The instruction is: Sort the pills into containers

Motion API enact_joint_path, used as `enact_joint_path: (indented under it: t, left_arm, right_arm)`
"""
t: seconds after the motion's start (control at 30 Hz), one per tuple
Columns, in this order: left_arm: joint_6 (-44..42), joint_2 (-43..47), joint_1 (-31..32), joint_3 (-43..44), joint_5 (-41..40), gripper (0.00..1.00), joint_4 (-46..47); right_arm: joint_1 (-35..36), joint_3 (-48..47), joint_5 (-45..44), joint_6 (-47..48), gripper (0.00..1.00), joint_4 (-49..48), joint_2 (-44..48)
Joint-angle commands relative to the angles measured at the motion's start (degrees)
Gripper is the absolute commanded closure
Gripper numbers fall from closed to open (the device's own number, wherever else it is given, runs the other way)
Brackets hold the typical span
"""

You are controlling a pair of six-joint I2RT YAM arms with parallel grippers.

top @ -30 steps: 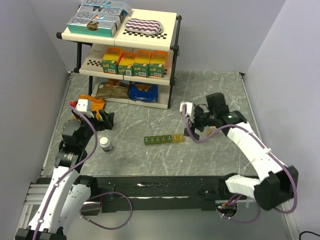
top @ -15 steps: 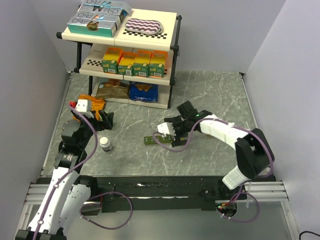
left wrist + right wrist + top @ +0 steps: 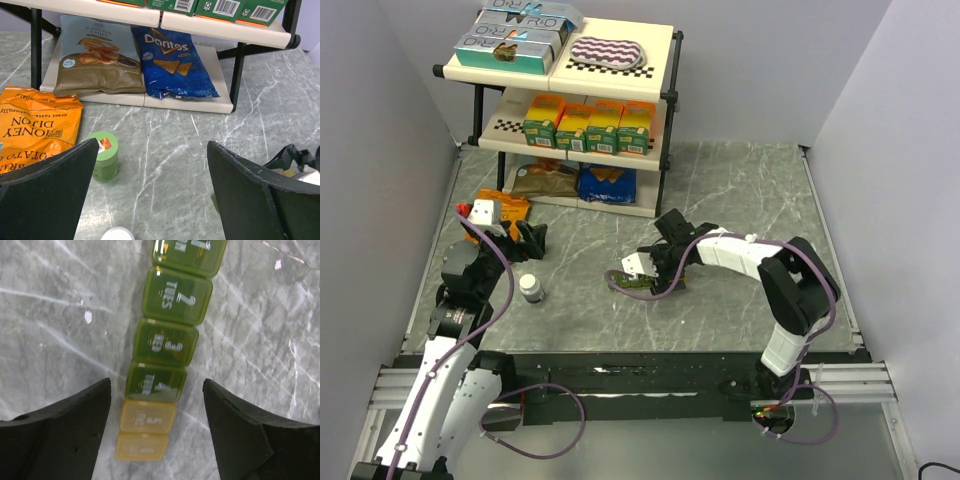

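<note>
containers in middle of worktop | judged light, stiff, slick | best pinched across narrow sides | right pincer spread above

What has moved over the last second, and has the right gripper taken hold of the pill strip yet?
The right arm swung left from beyond the strip's yellow end. The right gripper now hangs open over the containers, straddling the yellow end without touching it, so nothing has been gripped. The strip looks unshifted, lids shut. The left gripper, open, and the white-capped bottle stayed put.
</note>
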State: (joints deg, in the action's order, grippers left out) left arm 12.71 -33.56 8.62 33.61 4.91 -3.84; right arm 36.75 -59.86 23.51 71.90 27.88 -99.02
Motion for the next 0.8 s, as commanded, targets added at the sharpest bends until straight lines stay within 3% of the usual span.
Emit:
enact_joint_path:
  t: [0.0,0.13,0.33,0.4,0.63,0.77]
  left_arm:
    - [-0.8,0.6,0.1,0.5,0.8,0.04,2.3]
    - [-0.7,0.5,0.2,0.6,1.2,0.04,2.3]
    - [1.5,0.1,0.1,0.6,3.5,0.04,2.2]
    - [6.1,-0.4,0.1,1.1,3.5,0.04,2.0]
    - [36.1,-1.6,0.1,-5.9,12.6,0.04,1.8]
    - [52.8,-1.4,0.3,-11.7,21.4,0.04,11.1]
  right_arm:
    - [0.9,-3.5,-0.8,-1.1,0.26,0.9,-2.8]
    - [0.9,-3.9,-0.7,-1.2,0.32,2.2,-3.9]
    - [1.0,-6.7,-0.8,-4.2,0.59,5.1,-6.3]
    - [0.9,-6.1,-0.1,-5.3,0.64,4.6,-5.6]
    - [0.0,-5.4,6.9,-10.5,0.73,5.6,3.6]
    - [0.0,-4.7,9.9,-12.3,0.74,7.4,8.6]
